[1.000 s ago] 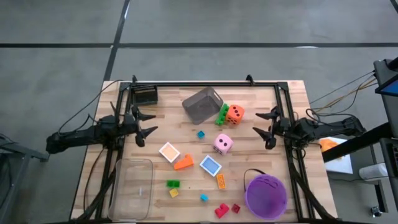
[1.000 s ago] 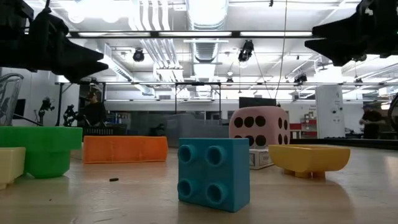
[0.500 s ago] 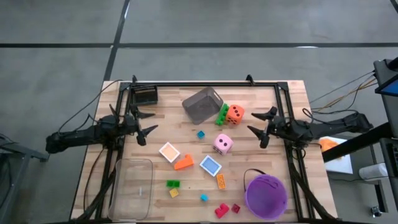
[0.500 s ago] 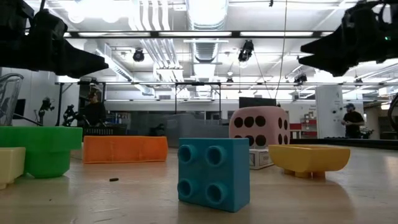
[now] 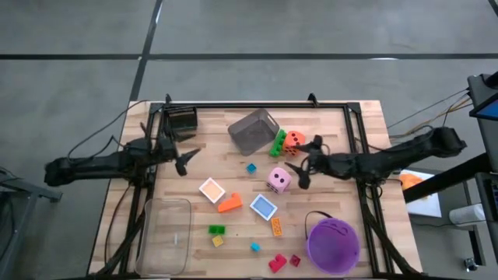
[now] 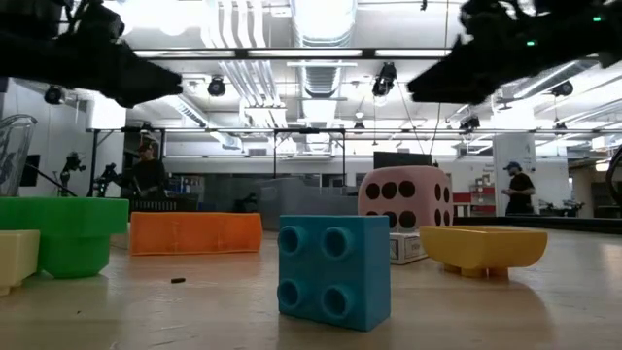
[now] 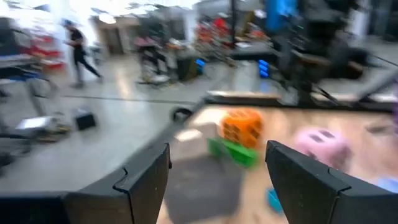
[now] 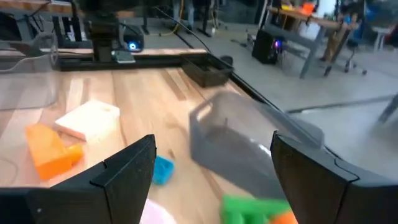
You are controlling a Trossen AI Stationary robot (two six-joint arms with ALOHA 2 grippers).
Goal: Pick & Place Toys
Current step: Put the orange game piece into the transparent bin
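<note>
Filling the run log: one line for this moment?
left gripper: open, empty, waiting at left | right gripper: open, empty, beside pink die

Your left arm reaches in from the left edge, held high and nearly level, its wrist over the left rail. Your left gripper [image 5: 184, 157] points right toward the middle, jaws spread apart with nothing between them; its two dark fingers [image 7: 144, 180] frame the wrist view with a wide gap. Your right arm stretches in from the right edge, extended well toward the centre, forearm sloping slightly toward the near side. Your right gripper [image 5: 299, 166] points left, jaws likewise spread wide and holding nothing. In the low view both grippers hang high above the desk surface, left gripper [image 6: 146, 83] and right gripper [image 6: 437, 83] facing each other.
</note>
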